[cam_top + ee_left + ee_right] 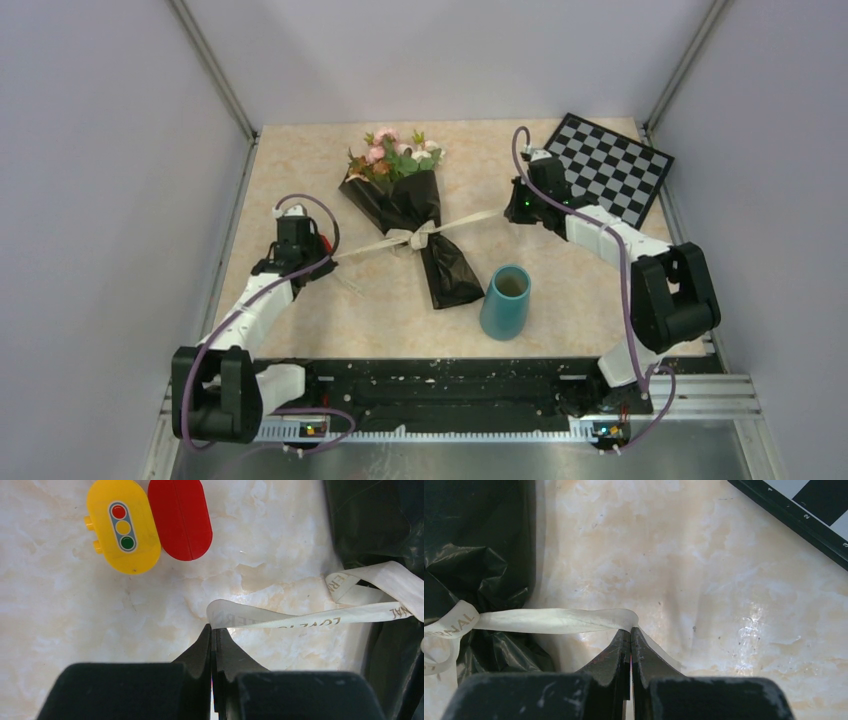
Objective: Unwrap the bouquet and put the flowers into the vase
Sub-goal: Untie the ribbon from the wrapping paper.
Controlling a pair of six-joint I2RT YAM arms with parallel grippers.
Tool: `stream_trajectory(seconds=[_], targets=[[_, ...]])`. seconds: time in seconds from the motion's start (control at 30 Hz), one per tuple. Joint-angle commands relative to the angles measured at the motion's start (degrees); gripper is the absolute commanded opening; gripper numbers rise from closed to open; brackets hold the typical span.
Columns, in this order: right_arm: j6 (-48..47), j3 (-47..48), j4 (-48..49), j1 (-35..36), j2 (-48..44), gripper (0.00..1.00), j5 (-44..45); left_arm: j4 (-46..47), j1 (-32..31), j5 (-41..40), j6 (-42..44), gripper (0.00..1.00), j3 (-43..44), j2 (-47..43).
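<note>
The untying step is judged to be in hand. The bouquet (410,205) of pink, cream and orange roses in glossy black paper is laid flat on the pale marbled desk (300,160), between the 2 arms, with the flowers (395,155) pointed toward the far edge and the wrapped stem end toward the near edge. A cream printed fabric ribbon (420,237) is tied in a bow around the narrow waist of the wrap, and its 2 tails are drawn outward to opposite sides. The left gripper (211,630) is closed, with the left tail pinched partway along in it; the right gripper (630,631) is likewise closed partway along the right tail. The bow loops can be seen at the knot, so the tie is judged not yet released. The small teal-blue tapered vase (506,300) is stood upright near the stem end, on its right, with no flowers in it. For the next move, the 2 tails would need to be pulled further apart, evenly and low over the desk, so that the bow slips open without the bouquet being dragged; since only the tails are held, a slipped grip is a likely risk.
</note>
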Motion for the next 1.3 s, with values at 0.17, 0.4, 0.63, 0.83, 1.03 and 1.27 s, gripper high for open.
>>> stream_trajectory(seconds=[0.17,0.4,0.63,0.83,1.03,1.27], targets=[[-1.13,-0.59,0.51,-2.23,-4.49,0.00,2.02,-0.08,1.52,-1.22,0.61,0.00,-0.93,-1.90],[-0.91,-1.04,0.52,-3.51,-5.05,0.00,1.81,-0.61,2.43,-1.06,0.69,0.00,-1.05,-2.73],[-0.64,-1.22,0.24,-4.74,-5.68,0.00,1.58,-0.96,2.94,-0.70,1.18,0.00,-1.22,-3.43],[-0.93,-1.22,-0.15,-5.62,-6.00,0.00,2.10,-1.02,5.24,-0.27,1.48,0.00,-1.30,-3.62],[-1.35,-0.91,-0.68,-7.27,-6.75,0.00,2.11,-1.14,5.98,0.21,1.49,0.00,-1.16,-4.14],[-1.90,-0.55,-1.19,-8.67,-7.33,0.00,2.11,-1.14,6.77,0.61,1.40,0.00,-0.78,-3.97]])
